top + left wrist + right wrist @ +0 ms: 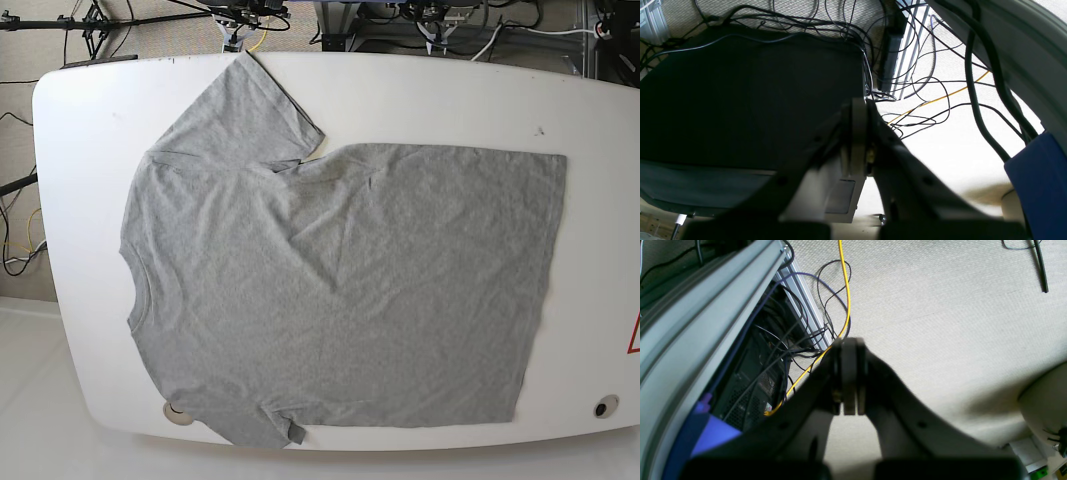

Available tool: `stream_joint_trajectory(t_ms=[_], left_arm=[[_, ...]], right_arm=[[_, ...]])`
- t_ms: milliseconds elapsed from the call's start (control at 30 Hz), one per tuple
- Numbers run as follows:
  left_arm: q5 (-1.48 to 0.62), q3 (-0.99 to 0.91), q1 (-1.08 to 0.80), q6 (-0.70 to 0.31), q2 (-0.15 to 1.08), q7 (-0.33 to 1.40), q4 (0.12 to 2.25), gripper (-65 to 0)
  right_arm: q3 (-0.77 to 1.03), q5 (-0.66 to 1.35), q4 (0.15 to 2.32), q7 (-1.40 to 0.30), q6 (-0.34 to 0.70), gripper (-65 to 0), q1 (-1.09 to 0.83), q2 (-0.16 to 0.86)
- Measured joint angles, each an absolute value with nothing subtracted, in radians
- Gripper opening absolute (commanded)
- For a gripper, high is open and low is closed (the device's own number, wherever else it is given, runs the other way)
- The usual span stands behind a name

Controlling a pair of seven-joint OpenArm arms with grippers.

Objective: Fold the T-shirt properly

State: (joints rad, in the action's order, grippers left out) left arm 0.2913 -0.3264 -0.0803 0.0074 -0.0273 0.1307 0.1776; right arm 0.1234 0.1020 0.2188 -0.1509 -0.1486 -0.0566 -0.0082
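Blurred and dark at the bottom of the left wrist view, the left gripper (858,133) fills the foreground, its two fingers pressed together with nothing between them. Beyond it is a large black box (750,96) on pale carpet (957,156), with a tangle of black cables (923,110) and one yellow cable (940,98) running across the floor. A grey table edge (1023,50) curves down the right side, and a blue cloth-like patch (1040,180) sits at the lower right. No shirt shows here.

Close to the lens in the right wrist view, the right gripper (848,376) is likewise closed, pads meeting and holding nothing. Behind it lies beige carpet (940,323). An aluminium frame rail (706,306) slants along the left, with a black computer case (746,390) and black wires beneath it; a yellow cable (845,290) runs down from the top and under the fingertips. A blue patch (706,433) shows at the lower left.

Seen from above in the base view, the T-shirt (340,290) lies spread on the white table (80,150), plain grey side up, collar toward the view's left and hem toward the right. Its upper sleeve (240,115) reaches the table's far edge; the lower sleeve (265,425) is at the near edge. The fabric is mildly wrinkled around the upper armpit. Neither arm appears over the table.
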Motion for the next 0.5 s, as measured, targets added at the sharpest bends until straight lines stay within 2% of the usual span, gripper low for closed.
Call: stream_joint_trajectory(t_ms=[500], left_arm=[[0.279, -0.317, -0.164, -0.001, -0.022, 0.036, 0.321, -65.0]], right_arm=[[0.12, 0.097, 0.233, -0.072, -0.145, -65.0, -0.077, 0.02]])
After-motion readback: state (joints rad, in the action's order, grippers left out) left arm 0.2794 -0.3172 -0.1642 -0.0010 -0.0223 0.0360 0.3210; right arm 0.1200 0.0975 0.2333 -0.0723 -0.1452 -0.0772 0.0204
